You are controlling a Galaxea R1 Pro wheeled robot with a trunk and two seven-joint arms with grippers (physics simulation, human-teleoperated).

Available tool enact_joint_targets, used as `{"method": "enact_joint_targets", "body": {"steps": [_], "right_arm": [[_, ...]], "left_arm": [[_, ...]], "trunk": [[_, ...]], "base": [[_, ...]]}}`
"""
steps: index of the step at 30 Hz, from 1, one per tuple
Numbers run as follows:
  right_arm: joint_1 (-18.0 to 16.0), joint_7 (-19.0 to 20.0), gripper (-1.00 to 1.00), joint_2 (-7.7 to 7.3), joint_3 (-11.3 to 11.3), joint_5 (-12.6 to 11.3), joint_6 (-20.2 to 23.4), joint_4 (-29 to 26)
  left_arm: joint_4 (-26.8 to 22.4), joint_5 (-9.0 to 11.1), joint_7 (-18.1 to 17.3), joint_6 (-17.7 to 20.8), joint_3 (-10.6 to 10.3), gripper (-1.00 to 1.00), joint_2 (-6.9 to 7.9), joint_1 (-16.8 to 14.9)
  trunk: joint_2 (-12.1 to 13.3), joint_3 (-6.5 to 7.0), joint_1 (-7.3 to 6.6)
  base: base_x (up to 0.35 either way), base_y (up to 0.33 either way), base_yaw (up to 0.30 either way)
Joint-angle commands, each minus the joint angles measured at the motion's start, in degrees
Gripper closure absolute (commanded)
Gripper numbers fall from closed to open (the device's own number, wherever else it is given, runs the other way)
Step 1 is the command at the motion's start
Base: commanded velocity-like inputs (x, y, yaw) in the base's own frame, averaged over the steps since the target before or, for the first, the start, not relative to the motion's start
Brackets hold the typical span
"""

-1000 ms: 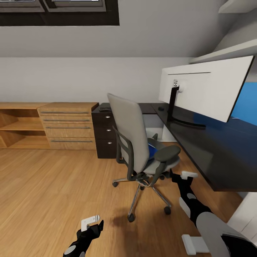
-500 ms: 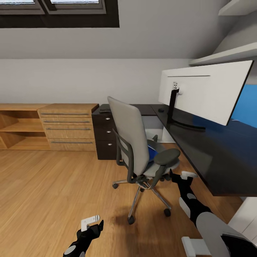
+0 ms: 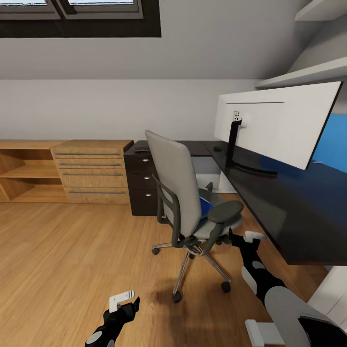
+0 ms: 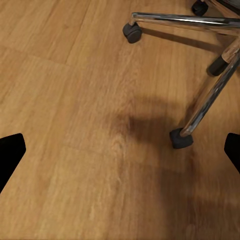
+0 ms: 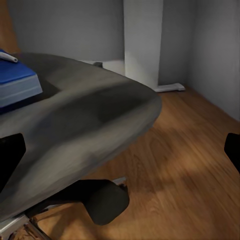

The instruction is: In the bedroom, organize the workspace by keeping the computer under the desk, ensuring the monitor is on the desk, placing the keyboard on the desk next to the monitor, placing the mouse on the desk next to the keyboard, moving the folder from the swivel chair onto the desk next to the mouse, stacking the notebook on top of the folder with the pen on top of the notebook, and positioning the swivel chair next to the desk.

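Note:
The grey swivel chair (image 3: 176, 185) stands on the wooden floor beside the black L-shaped desk (image 3: 284, 202), with its back toward me. A bright blue folder (image 3: 206, 205) lies on its seat, and a thin white stick rests across the folder (image 5: 17, 82). The monitor (image 3: 282, 123) stands on the desk and shows its white back. A small black mouse (image 3: 218, 148) lies further along the desktop. My right gripper (image 3: 250, 237) is open, low beside the seat's front edge (image 5: 90, 115). My left gripper (image 3: 127, 301) hangs open over the floor near the chair's chrome base (image 4: 210, 95).
A light wooden drawer unit (image 3: 91, 169) and open shelves (image 3: 24, 173) line the far wall. The desk's black drawers (image 3: 140, 185) sit behind the chair, with a small flat dark item (image 3: 141, 147) on top. A blue panel (image 3: 332, 140) shows behind the monitor. A white upright (image 5: 142, 45) stands under the desk.
A second ago the whole head view shifted slightly, so the camera moved. Since half a second ago nothing has visibly changed.

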Motion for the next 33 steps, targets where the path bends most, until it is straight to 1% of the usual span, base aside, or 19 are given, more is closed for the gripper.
{"method": "enact_joint_targets", "body": {"steps": [1, 10, 20, 33], "right_arm": [[-0.04, -0.16, -1.00, 0.01, -0.01, 0.17, -0.17, 0.06], [-0.04, 0.00, -1.00, 0.01, 0.31, 0.26, -0.26, 0.02], [-0.04, 0.12, -1.00, 0.01, 0.35, 0.30, -0.27, 0.04], [-0.04, 0.25, -1.00, 0.07, 0.35, 0.37, -0.33, 0.06]], "left_arm": [[-0.11, 0.56, 0.41, 0.24, -0.18, -1.00, 0.05, -0.01], [-0.11, 0.56, 0.41, 0.24, -0.16, -1.00, 0.09, -0.03], [-0.07, 0.56, 0.41, 0.23, -0.24, -1.00, 0.02, -0.02], [-0.02, 0.56, 0.41, 0.23, -0.25, -1.00, 0.01, -0.01]], "trunk": [[-0.02, -0.06, -0.01], [-0.02, -0.06, -0.01], [-0.02, -0.06, -0.01], [-0.02, -0.06, -0.01]], "base": [[0.000, 0.000, 0.000], [0.000, 0.010, 0.000], [0.000, 0.150, 0.000], [0.000, 0.008, 0.000]]}}
